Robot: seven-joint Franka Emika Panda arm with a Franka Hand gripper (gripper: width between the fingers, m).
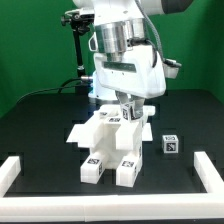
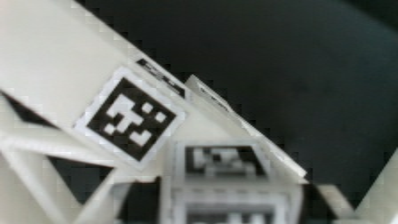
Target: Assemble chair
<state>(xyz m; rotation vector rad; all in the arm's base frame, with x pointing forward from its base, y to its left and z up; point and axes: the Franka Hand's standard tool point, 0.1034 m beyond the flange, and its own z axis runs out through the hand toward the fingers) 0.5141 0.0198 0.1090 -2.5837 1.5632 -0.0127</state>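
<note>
White plastic, blocky: the part-built chair (image 1: 108, 140) sat near the middle of the black counter (image 1: 40, 125), straight below the robot arm (image 1: 125, 50).

- Long axis ran from the back of the counter toward the front. Two leg-like blocks lay side by side and pointed at the near edge, each showing a black-and-white tag on its near end (image 1: 93, 163) (image 1: 127, 163).
- A flat slab portion spread out to the exterior view's left of the taller middle block.
- One small cube (image 1: 171, 146), tag facing up and forward, stood alone on the counter to the exterior view's right of the chair. It was near but not touching.
- The end effector (image 1: 127, 108) was down at the top of the chair's tall rear part, with its dark fingers (image 1: 120, 100) at the upper edge. They were partly open, on either side of a small tagged cube.
- Low white border rails (image 1: 12, 172) edged the counter at both sides and along the front.

Wrist view, very close and blurred:
- White chair faces (image 2: 45, 60) filled most of it, set on a slant.
- One large tag (image 2: 128, 115) was tilted on a sloping face.
- A second tag (image 2: 222, 160) showed on another face.
- Dark counter lay beyond (image 2: 302, 50).
- Two dark fingertips could be made out at the bottom.
</note>
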